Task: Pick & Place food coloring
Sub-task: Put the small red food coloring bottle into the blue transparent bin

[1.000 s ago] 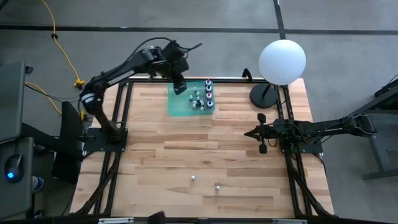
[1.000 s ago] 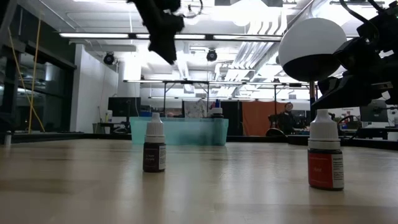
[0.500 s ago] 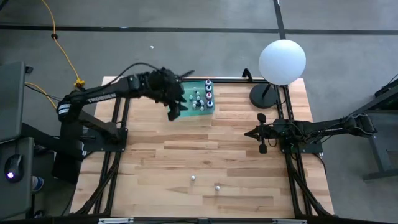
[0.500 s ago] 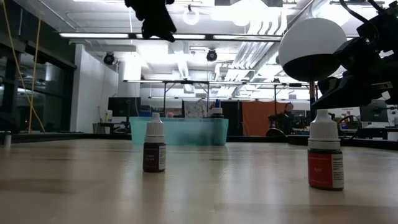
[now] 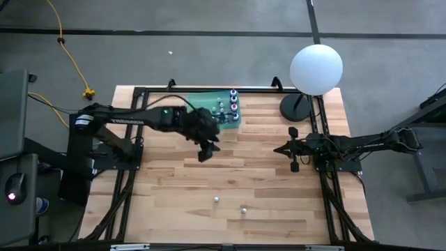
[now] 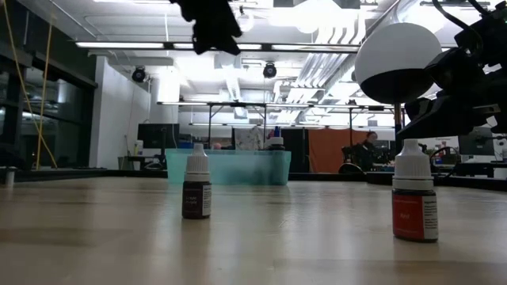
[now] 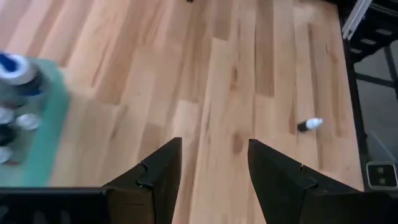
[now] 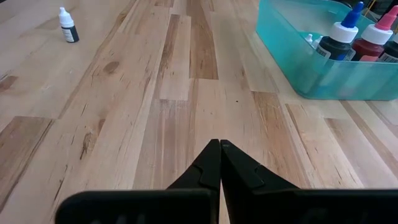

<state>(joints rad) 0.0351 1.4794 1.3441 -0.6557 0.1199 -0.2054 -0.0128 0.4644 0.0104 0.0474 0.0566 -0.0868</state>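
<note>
Food coloring: two bottles (image 5: 217, 200) stand near the table's (image 5: 279, 209) front edge, the rest in the bin (image 5: 202, 120) at the back edge. Light, rigid, easily tipped; grasp the body. Left gripper (image 5: 204, 152) jaws apart, empty; right gripper (image 5: 293, 148) closed, idle at the right edge

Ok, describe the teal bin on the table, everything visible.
The translucent teal plastic bin is a shallow rectangular tub with low walls, sitting flat at the far edge of the wooden table. Small dropper bottles stand upright inside, with white, blue and pink caps. The left arm partly overlaps it from above; no gripper touches it.
</note>
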